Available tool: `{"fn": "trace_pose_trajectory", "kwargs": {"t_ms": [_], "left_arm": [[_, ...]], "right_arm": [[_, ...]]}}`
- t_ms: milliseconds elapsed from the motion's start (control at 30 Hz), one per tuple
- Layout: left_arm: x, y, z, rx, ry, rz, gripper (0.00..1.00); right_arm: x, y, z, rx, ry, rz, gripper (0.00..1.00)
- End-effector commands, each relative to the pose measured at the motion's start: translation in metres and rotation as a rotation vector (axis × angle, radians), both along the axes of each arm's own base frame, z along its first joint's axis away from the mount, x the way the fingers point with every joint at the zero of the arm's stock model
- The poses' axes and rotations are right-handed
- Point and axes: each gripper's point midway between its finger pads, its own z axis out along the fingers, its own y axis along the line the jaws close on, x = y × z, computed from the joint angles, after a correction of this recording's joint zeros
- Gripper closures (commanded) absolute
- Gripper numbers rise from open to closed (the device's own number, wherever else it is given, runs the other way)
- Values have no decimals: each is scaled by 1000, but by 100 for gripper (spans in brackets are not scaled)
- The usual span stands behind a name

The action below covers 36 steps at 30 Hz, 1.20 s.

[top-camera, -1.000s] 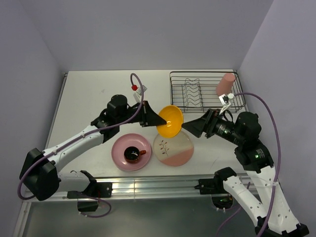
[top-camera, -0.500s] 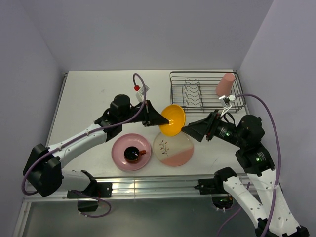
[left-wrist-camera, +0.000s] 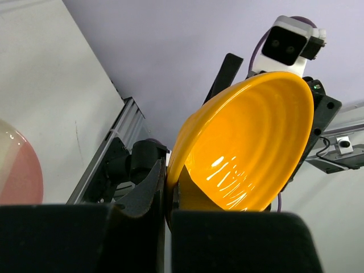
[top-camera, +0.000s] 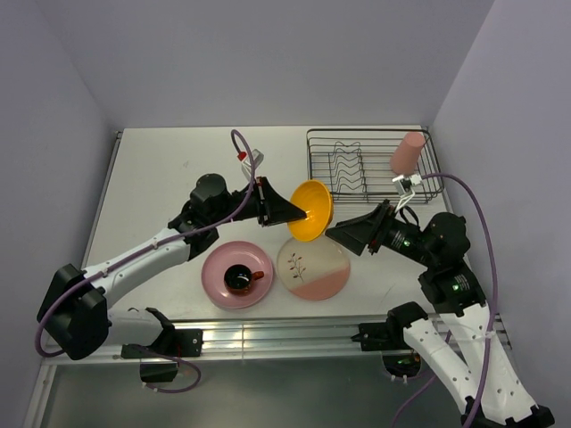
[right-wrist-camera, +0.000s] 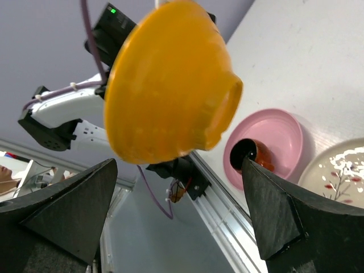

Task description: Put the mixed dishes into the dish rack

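My left gripper (top-camera: 296, 214) is shut on the rim of the yellow bowl (top-camera: 310, 210), holding it tilted in the air above the table; the pinch on the rim shows in the left wrist view (left-wrist-camera: 169, 193), with the bowl (left-wrist-camera: 250, 148) above it. My right gripper (top-camera: 342, 234) is open and empty, just right of the bowl and apart from it; in its wrist view (right-wrist-camera: 179, 168) the bowl's underside (right-wrist-camera: 170, 79) hangs ahead. The dish rack (top-camera: 370, 185) stands at the back right with the pink tumbler (top-camera: 408, 152) at its right end.
The pink plate (top-camera: 217, 267) lies near the front with the red-orange cup (top-camera: 239, 277) on it. The cream leaf-motif plate (top-camera: 313, 270) lies beside it on the right, under the bowl. The metal rail (top-camera: 285, 334) runs along the table's front edge.
The left gripper has lifted the yellow bowl slightly up and back toward the rack. The right gripper has shifted a little and stays open near the bowl.
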Motion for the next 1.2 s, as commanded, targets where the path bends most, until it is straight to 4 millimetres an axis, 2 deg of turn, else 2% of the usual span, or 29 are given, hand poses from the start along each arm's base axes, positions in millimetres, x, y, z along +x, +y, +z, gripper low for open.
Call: {"fn": "trace_pose_trajectory", "kwargs": {"t_ms": [0,133,333,567,1000,1167], "left_arm": [[-12,4,29,-83,-67,-26,100],[-11,2,25,-82,-57,-28,100],[-15,-2,29,-109,-56,-48,100],[-18,-4,27,-132,-37,-67,100],[-14,-10,23,-144,-22,-73,100],[-13,-13,23,-132,-34,-64,100]], "right_arm": [[-9,1,32,57,-122,30,3],[-13,2,39,71,-145,42,4],[-9,6,37,80,-148,64,4],[-6,10,46,106,-188,84,7],[-9,14,46,137,-173,119,19],[-6,14,44,130,-157,102,32]]}}
